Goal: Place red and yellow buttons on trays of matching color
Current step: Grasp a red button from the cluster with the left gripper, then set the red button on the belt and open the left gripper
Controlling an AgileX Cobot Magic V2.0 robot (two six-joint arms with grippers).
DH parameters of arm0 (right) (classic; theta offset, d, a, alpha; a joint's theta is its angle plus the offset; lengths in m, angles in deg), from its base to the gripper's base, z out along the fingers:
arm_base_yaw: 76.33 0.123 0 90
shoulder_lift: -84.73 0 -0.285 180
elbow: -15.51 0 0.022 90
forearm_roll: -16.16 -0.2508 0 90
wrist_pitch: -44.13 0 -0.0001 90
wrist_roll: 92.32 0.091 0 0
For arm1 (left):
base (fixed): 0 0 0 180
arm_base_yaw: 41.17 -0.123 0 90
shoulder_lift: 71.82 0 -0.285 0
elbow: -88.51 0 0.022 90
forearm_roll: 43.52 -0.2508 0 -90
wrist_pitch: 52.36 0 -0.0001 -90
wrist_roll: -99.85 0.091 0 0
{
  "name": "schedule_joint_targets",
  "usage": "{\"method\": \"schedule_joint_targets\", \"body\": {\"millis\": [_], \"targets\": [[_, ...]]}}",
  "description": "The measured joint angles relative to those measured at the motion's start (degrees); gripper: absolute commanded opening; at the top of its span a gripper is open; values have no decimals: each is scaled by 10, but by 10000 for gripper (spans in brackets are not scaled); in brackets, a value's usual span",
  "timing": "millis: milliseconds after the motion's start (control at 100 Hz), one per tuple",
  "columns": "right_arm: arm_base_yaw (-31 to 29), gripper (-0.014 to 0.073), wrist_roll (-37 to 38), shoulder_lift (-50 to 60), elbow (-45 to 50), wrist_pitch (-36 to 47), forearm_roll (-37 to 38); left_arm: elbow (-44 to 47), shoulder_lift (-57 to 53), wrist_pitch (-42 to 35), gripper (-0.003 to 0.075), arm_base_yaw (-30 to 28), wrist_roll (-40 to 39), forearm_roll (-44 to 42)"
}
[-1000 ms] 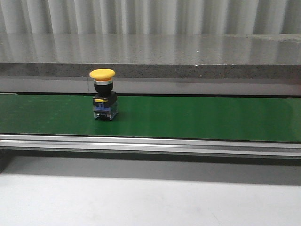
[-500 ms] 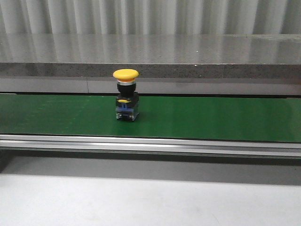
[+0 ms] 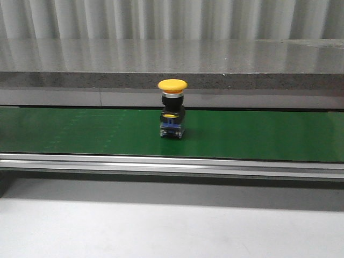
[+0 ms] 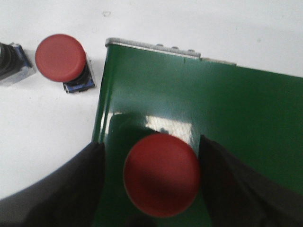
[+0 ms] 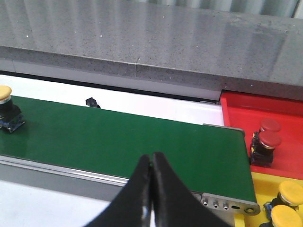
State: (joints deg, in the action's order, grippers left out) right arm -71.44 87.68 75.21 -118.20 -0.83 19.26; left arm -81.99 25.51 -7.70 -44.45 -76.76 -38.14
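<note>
Front view gives me a yellow button (image 3: 172,109) standing upright near the middle of the green belt (image 3: 269,134). On my left wrist camera, the left claw (image 4: 158,182) is spread wide, its dark fingers (image 4: 71,184) either side of a red button (image 4: 161,173) on the belt's end; another red button (image 4: 61,59) sits off the belt on the white surface (image 4: 47,123). My right claw (image 5: 151,184) is pressed closed, empty, above the belt. Beyond it I see the red tray (image 5: 284,118) with two red buttons (image 5: 268,135) and the yellow tray (image 5: 262,187) with yellow ones (image 5: 289,198).
</note>
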Motion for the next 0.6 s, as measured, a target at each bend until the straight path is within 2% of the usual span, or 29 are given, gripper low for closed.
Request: {"method": "schedule_joint_targets", "body": {"millis": [230, 300, 420, 600], "targets": [[0, -66, 0, 0, 0, 0, 0, 18, -66, -60, 437, 33, 28, 8], [0, -66, 0, 0, 0, 0, 0, 37, -97, -82, 407, 49, 31, 9], [0, -66, 0, 0, 0, 0, 0, 79, -155, -118, 267, 77, 33, 10], [0, -66, 0, 0, 0, 0, 0, 169, -247, -197, -6, 117, 33, 11]]}}
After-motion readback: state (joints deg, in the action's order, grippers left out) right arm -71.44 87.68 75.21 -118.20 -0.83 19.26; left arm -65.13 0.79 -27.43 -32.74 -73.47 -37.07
